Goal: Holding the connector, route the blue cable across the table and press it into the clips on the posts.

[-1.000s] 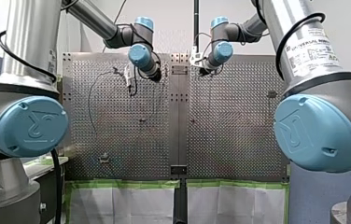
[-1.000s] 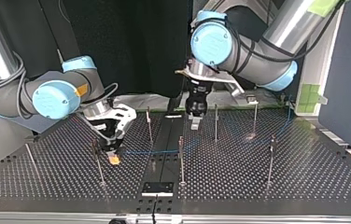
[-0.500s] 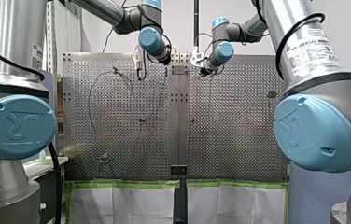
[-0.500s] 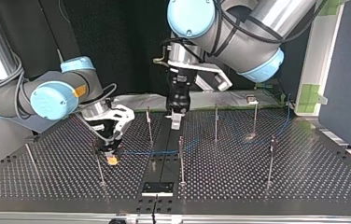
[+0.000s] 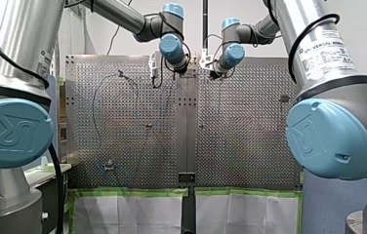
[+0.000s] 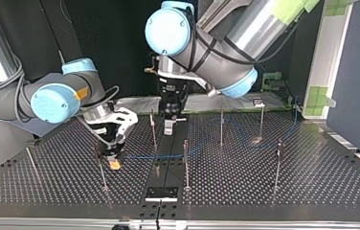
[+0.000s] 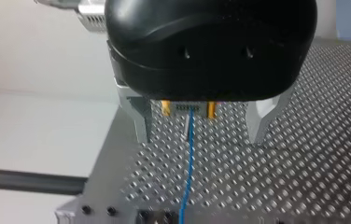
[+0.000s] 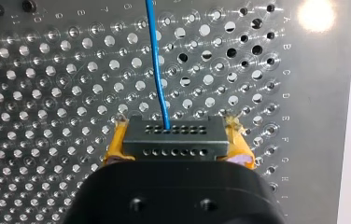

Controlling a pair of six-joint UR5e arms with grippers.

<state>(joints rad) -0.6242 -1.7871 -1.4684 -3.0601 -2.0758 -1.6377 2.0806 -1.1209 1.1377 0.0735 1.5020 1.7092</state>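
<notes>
Right claw (image 8: 176, 131), yellow-padded, was clamped on the dark rectangular multi-pin connector (image 8: 173, 145), held low over the perforated metal desk (image 8: 38, 70). The thin blue cable (image 8: 157, 65) ran from the connector straight ahead across the desk. It passed beneath my left claw (image 7: 200, 125), whose metal fingers (image 7: 138, 116) stood apart, gripping nothing.

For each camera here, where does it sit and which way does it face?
Front: behind the arms, facing over the table; arms enter from both sides.
Top: across the table, facing both arms.
Left wrist: on left gripper, looking past its open fingers along the cable.
Right wrist: on right gripper, looking at its held connector.
Both wrist views share cable and connector.
</notes>
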